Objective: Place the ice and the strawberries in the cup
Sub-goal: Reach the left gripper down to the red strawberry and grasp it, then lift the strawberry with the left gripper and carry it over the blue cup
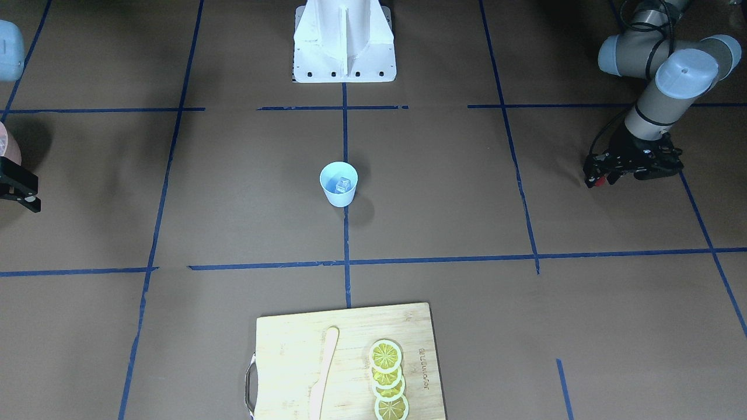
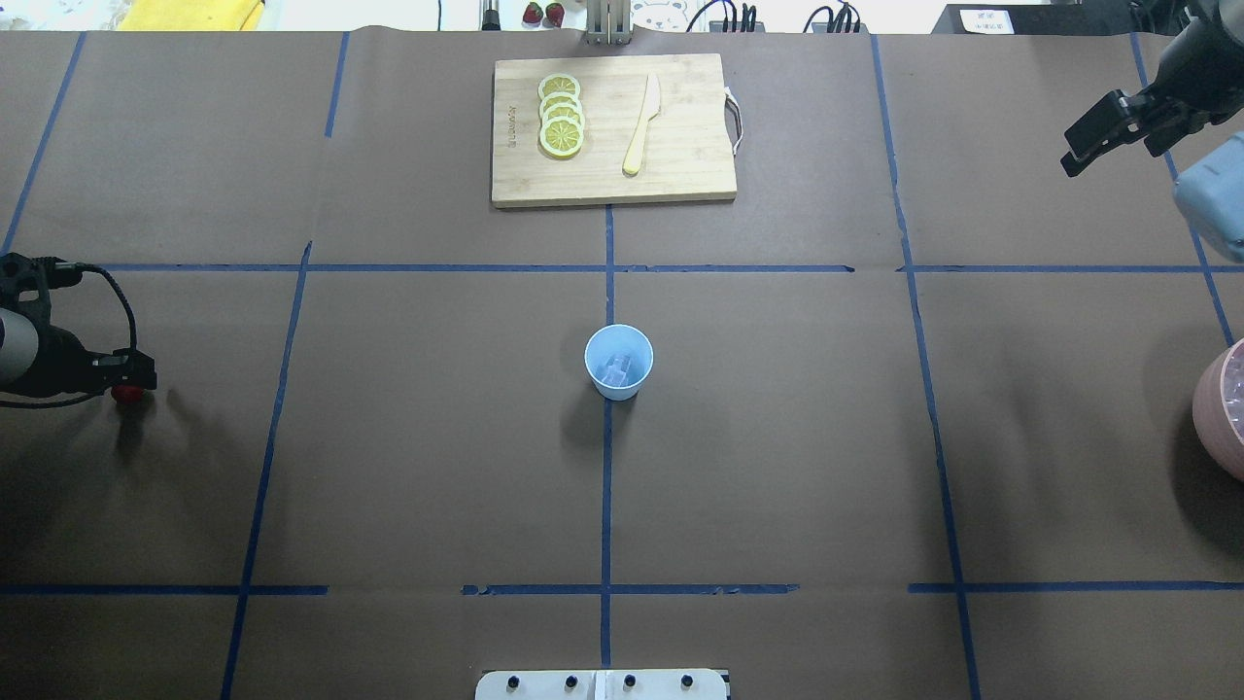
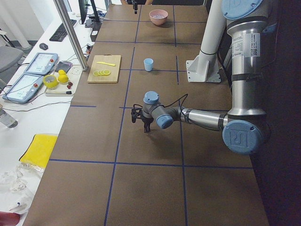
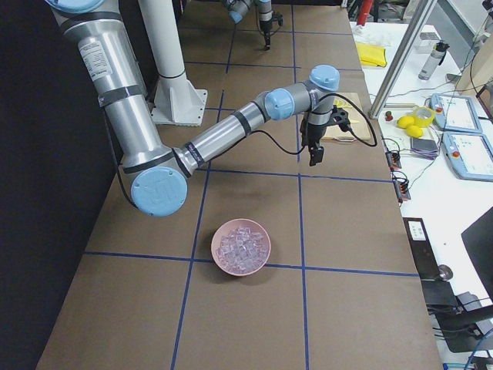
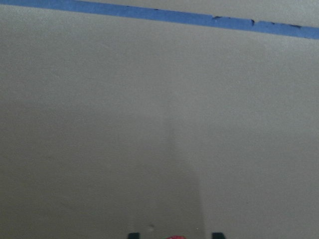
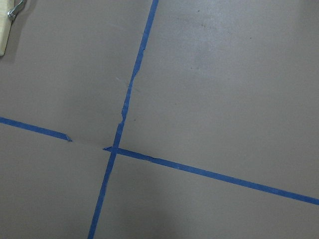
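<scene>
The pale blue cup (image 2: 618, 362) stands upright at the table's middle, with a clear ice cube (image 1: 344, 184) inside it. My left gripper (image 2: 129, 387) is low over the table at the robot's far left, closing on the red strawberry (image 1: 594, 182). The berry's top shows between the fingertips (image 5: 133, 235) in the left wrist view. My right gripper (image 2: 1077, 157) hangs over the far right of the table, away from the cup. It looks open and empty, and its wrist view shows bare paper, tape and a corner of the cutting board with its handle.
A pink bowl (image 4: 241, 247) of ice cubes sits at the table's right end. A wooden cutting board (image 2: 680, 165) with lemon slices (image 2: 561, 115) and a pale knife (image 2: 641, 124) lies at the far side. The robot's white base (image 1: 344, 41) is behind the cup.
</scene>
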Robot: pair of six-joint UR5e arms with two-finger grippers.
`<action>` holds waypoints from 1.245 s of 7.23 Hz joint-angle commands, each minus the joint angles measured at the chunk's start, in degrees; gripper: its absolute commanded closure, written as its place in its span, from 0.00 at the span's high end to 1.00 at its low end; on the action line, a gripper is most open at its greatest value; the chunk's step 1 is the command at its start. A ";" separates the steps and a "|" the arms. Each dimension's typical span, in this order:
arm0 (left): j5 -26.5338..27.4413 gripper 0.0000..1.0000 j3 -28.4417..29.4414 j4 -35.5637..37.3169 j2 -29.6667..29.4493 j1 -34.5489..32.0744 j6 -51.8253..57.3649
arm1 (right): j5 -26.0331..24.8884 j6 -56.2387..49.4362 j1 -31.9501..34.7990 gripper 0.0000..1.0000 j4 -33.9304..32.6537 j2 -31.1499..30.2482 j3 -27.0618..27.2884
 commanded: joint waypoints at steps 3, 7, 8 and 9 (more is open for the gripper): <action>-8.32 0.00 -5.24 5.49 -0.29 -5.21 0.37 | 0.04 0.09 0.00 1.00 0.00 -0.09 0.26; -8.44 0.00 -18.54 36.66 -16.20 -5.34 0.37 | -0.05 -0.09 0.09 1.00 0.00 -0.44 0.00; -8.18 0.00 -18.54 45.27 -24.38 -4.99 0.19 | -0.05 -0.17 0.09 1.00 0.09 -0.70 -0.09; -5.83 0.00 -18.37 50.05 -29.77 -2.38 -1.55 | -0.05 -0.17 0.44 1.00 0.87 -1.40 -0.09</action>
